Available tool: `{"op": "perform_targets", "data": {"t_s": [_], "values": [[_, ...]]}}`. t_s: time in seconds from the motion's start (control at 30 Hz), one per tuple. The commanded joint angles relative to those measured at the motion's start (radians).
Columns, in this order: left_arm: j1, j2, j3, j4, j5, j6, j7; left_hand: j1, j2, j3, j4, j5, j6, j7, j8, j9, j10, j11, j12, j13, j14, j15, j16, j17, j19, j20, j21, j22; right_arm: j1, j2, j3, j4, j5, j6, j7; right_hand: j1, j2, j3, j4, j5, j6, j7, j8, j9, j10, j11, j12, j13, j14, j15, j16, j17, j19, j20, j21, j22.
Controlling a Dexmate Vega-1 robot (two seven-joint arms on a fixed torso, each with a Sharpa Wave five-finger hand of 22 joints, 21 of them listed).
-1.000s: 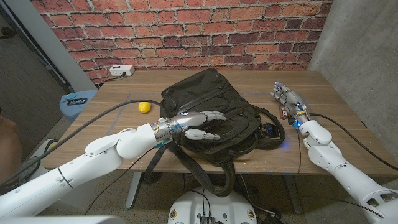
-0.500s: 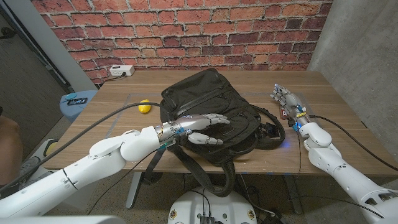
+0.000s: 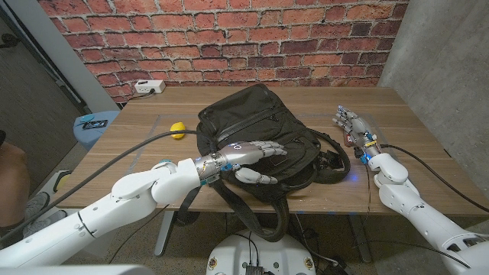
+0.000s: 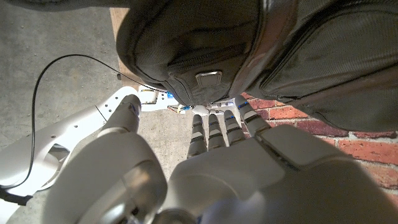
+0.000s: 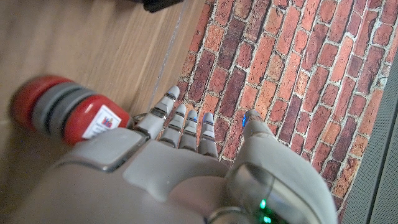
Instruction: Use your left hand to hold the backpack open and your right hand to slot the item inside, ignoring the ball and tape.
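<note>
Nearest the robot, the left hand (image 3: 248,156) reaches over the near part of the black backpack (image 3: 256,126), its fingers (image 3: 269,147) spread above the fabric and its thumb lower, toward the near edge; it holds nothing, and whether the fingertips touch the bag cannot be told. In the left wrist view the same hand (image 4: 249,168) shows from behind, fingers extended toward the backpack (image 4: 261,50), which bears a small metal-framed tab on a pocket.

The backpack lies on the wooden table (image 3: 428,153) near its middle, its straps trailing over the near edge. A loop of strap lies just to its right.

On the right side, the right hand (image 3: 353,124) stands apart from the bag, fingers open and extended, gripping nothing. Just beside it lies the red and grey cylindrical item (image 5: 65,112), with a white label; in the right wrist view it sits close to the right hand's fingers (image 5: 180,124) without being clasped.

Farther back to the left, a yellow ball (image 3: 177,130) rests on the table just left of the backpack. At the far left corner sits a white power strip (image 3: 149,86), before the brick wall (image 3: 229,38).
</note>
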Motion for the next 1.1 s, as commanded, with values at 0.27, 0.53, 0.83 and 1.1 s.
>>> {"op": "perform_targets", "data": {"t_s": [0.27, 0.53, 0.83, 1.1], "values": [[0.101, 0.011, -0.023, -0.057, 0.194, 0.061, 0.134, 0.007, -0.014, -0.006, 0.003, -0.003, 0.009, 0.003, 0.006, 0.006, 0.015, 0.003, 0.009, 0.006, 0.017, -0.004, 0.005, 0.006, 0.018, 0.003, -0.006, 0.003, 0.009, 0.011, -0.004, 0.035, 0.004, 0.018, 0.024, 0.011, -0.002, -0.001, -0.006, 0.005, -0.009, -0.001, -0.002, 0.003, -0.002, 0.002, -0.001, 0.004, -0.009, 0.002, 0.000, 0.004, 0.003, -0.005, 0.003, 0.003], [0.084, 0.016, -0.007, -0.054, 0.227, 0.045, 0.125, 0.009, -0.019, -0.010, 0.005, -0.004, -0.009, 0.019, 0.000, 0.007, 0.008, 0.009, 0.008, 0.010, 0.017, -0.002, 0.003, 0.007, 0.021, 0.003, -0.008, 0.004, 0.011, 0.024, 0.001, 0.061, 0.018, 0.034, 0.041, 0.011, -0.002, -0.001, -0.006, 0.005, -0.010, -0.001, -0.002, 0.003, -0.004, 0.004, -0.002, 0.004, -0.009, 0.003, 0.000, 0.004, 0.003, -0.003, 0.003, 0.003], [0.066, 0.017, 0.013, -0.058, 0.297, 0.028, 0.138, 0.007, -0.022, -0.015, 0.010, -0.006, -0.023, 0.026, -0.003, 0.009, 0.000, 0.014, 0.008, 0.015, 0.010, 0.000, 0.000, 0.008, 0.021, 0.006, -0.012, 0.005, 0.035, 0.042, 0.005, 0.110, 0.038, 0.048, 0.080, 0.011, -0.002, -0.002, -0.006, 0.005, -0.011, 0.000, -0.002, 0.003, -0.005, 0.005, -0.001, 0.004, -0.011, 0.004, -0.001, 0.004, 0.002, -0.003, 0.003, 0.003], [0.036, 0.010, 0.027, -0.078, 0.253, 0.043, 0.017, -0.001, -0.023, -0.024, 0.019, -0.010, -0.055, 0.032, -0.009, 0.012, -0.031, 0.029, 0.000, 0.022, -0.011, 0.012, -0.007, 0.009, 0.018, 0.010, -0.018, 0.006, 0.060, 0.040, 0.004, 0.133, 0.039, 0.033, 0.093, 0.011, -0.001, -0.002, -0.006, 0.005, -0.013, -0.001, -0.002, 0.003, -0.007, 0.006, -0.002, 0.004, -0.011, 0.004, -0.001, 0.004, 0.002, -0.003, 0.003, 0.003]]}}
